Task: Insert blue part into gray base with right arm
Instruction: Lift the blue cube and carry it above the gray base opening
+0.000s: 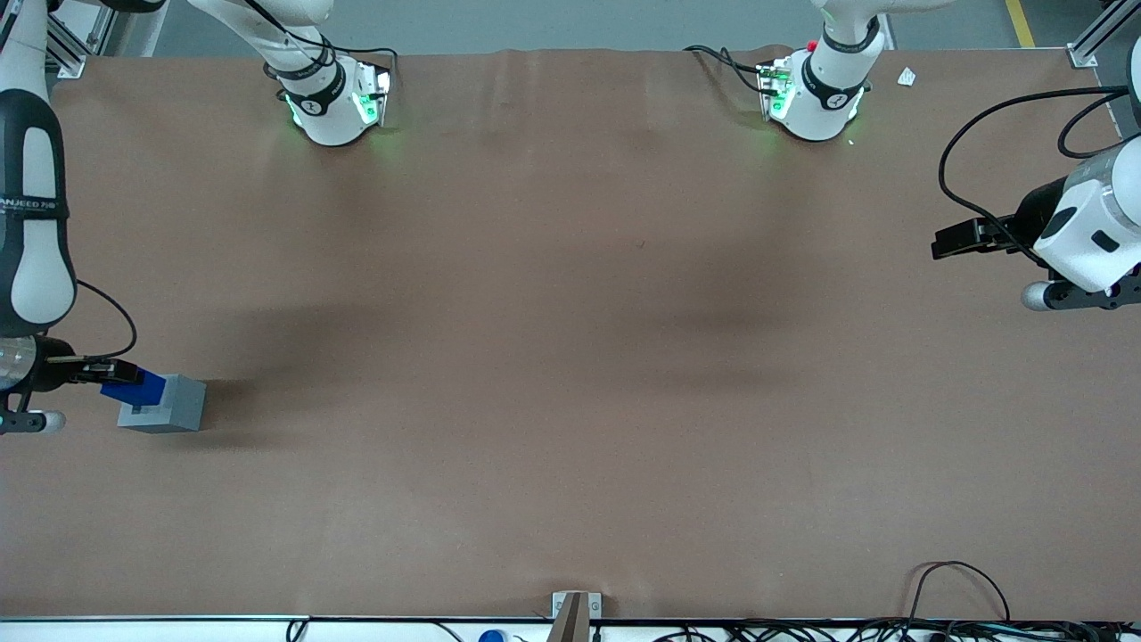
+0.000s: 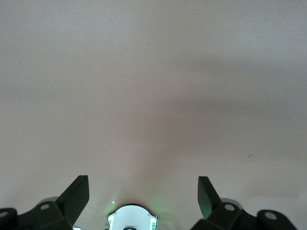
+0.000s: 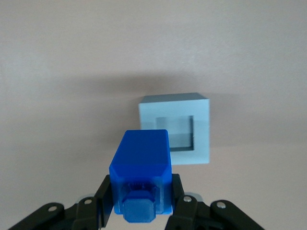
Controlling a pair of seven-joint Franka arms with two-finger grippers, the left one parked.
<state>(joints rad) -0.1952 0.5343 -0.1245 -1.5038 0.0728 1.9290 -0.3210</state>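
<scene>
blue part held over the gray base, socket uncovered

blue part [image 3: 140,165] sits pinched between the two black fingers [image 3: 104,203] of the right arm's gripper [image 3: 140,207], which presses on its two sides. its long axis runs away from the gripper toward the gray base [image 3: 175,127]: the narrower stub end faces back toward the wrist camera, and the broad flat end points at the base. in the front view the blue part [image 1: 134,388] overlaps the edge of the gray base [image 1: 168,404] that faces the gripper [image 1: 109,372], though whether the two touch cannot be told.

gray base stands upright on the brown table [image 1: 570,357] at the working arm's end, its square socket open upward inside a lighter rim. in the wrist view the socket shows uncovered, just past the part's broad end.

right arm [image 1: 31,232] carries a black band with white lettering, only partly readable, something like "anjeed". no writing shows on the part or the base.
</scene>
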